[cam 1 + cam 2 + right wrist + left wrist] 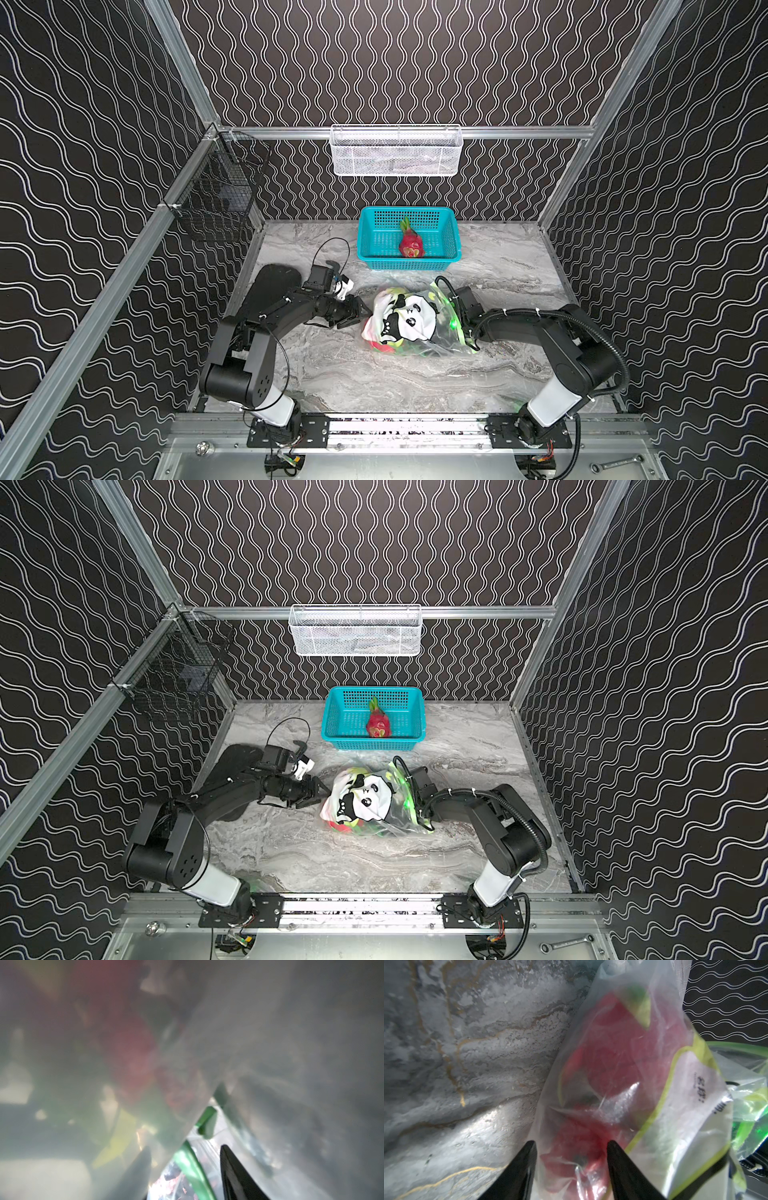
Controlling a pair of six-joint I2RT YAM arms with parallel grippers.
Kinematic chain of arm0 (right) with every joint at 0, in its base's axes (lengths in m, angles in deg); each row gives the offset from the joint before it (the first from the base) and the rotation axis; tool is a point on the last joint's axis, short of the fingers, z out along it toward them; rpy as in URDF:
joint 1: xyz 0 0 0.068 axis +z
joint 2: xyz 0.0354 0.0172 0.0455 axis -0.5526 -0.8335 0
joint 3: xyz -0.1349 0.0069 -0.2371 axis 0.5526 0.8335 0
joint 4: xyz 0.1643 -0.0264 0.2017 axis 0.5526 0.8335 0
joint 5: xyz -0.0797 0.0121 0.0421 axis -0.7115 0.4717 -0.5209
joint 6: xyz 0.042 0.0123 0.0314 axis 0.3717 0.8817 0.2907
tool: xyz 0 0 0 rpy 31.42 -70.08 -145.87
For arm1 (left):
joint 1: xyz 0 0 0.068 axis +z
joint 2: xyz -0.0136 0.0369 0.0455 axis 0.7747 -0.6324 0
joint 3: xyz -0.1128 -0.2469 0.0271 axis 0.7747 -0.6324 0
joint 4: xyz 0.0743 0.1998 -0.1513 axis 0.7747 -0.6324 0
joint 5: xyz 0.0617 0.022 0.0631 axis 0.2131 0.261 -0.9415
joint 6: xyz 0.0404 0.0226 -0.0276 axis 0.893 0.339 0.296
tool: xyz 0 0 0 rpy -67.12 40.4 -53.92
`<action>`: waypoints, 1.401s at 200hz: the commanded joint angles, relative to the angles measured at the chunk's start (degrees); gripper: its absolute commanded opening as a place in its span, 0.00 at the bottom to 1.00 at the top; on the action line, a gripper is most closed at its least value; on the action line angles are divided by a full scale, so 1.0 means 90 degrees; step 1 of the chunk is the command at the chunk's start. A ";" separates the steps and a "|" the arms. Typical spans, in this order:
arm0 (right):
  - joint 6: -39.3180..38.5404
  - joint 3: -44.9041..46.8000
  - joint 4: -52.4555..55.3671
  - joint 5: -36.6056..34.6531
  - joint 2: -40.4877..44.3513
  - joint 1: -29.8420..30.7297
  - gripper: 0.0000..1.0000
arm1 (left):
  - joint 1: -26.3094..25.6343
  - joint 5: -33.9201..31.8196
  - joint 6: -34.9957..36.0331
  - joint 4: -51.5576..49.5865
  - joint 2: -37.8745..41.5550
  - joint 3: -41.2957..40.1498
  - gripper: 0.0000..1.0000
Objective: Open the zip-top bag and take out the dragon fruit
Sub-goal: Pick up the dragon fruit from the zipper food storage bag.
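Both top views come to you from one head set high above the bag (pixel 409 322) (pixel 365 802) and on its near side. The head tilts down, so you look over the bag to the basket (pixel 367 237) beyond it. The two views sit side by side, far off, and share nearly the whole counter (pixel 374 374). Your left wrist camera looks along its fingers (pixel 517 1178) from very near one end of the bag, with bare counter beside it. Your right wrist camera is at the bag's opposite end and closer yet. It is so near that film fogs most of the picture, and only one of its fingers (pixel 234 1178) shows sharp. All four views share the bag.
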 commanded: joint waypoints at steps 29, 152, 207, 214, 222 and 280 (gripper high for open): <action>0.1689 0.0375 -0.2416 0.0487 0.0448 0.0104 0.52 | -0.0019 -0.0083 -0.0038 -0.0054 0.0133 -0.0036 0.59; 0.1471 -0.0020 -0.1820 0.0638 0.0298 0.0525 0.00 | -0.0031 -0.0157 -0.0086 -0.0098 0.0332 -0.0139 0.58; 0.0748 -0.0497 -0.0381 0.0707 0.0782 0.0498 0.00 | -0.0027 -0.0035 -0.0224 0.0206 0.0246 -0.0196 0.00; 0.0702 -0.0509 -0.0308 0.0739 0.0803 0.0496 0.00 | -0.0031 -0.0016 -0.0272 0.0263 0.0246 -0.0215 0.00; 0.0682 -0.0500 -0.0273 0.0765 0.0824 0.0488 0.00 | -0.0031 -0.0001 -0.0294 0.0324 0.0241 -0.0212 0.00; -0.0499 -0.0495 0.1447 0.0794 0.1155 -0.0160 0.00 | 0.0020 0.0102 -0.0154 0.0062 0.0458 -0.0321 0.29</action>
